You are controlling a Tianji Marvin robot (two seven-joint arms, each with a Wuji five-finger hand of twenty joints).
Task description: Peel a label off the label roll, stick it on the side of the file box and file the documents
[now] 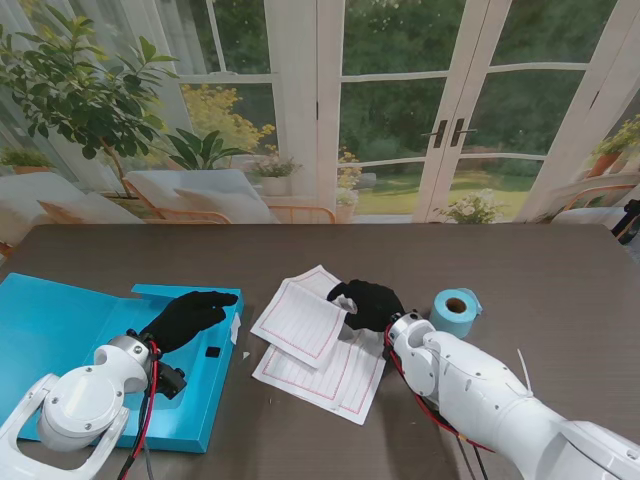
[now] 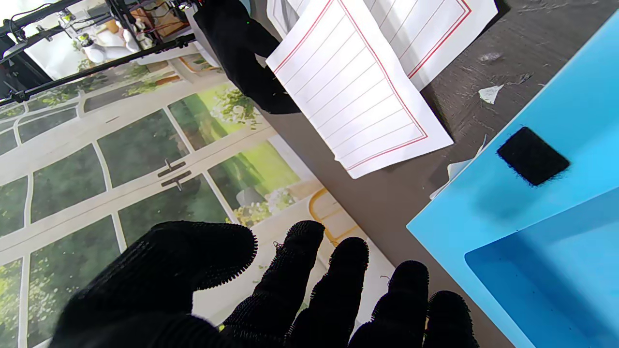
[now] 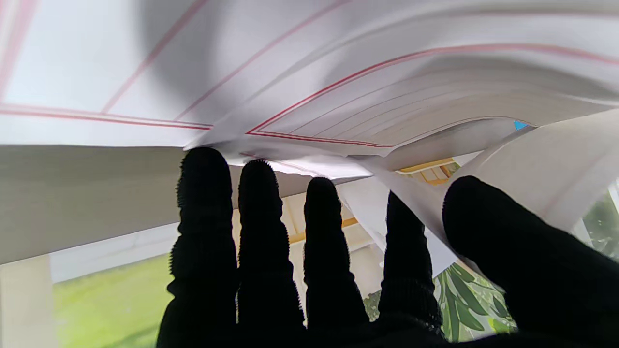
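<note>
Lying open at the near left of the dark table (image 1: 560, 290), the blue file box (image 1: 60, 330) shows a black fastener patch (image 2: 532, 155) on its flap. Over its right edge the left hand (image 1: 188, 318) hovers palm down, fingers (image 2: 300, 270) spread and holding nothing. Small white scraps (image 2: 489, 93) lie on the table just right of the box. Right of them, at the table's middle, the ruled documents (image 1: 320, 350) lie in a loose overlapping stack. The right hand (image 1: 368, 303) rests at the stack's far right edge; its fingers (image 3: 256, 212) touch the edge of a lifted, curling sheet, with the thumb against paper, so it seems to pinch that sheet. Just right of this hand stands the blue label roll (image 1: 456, 311), apart from the papers.
</note>
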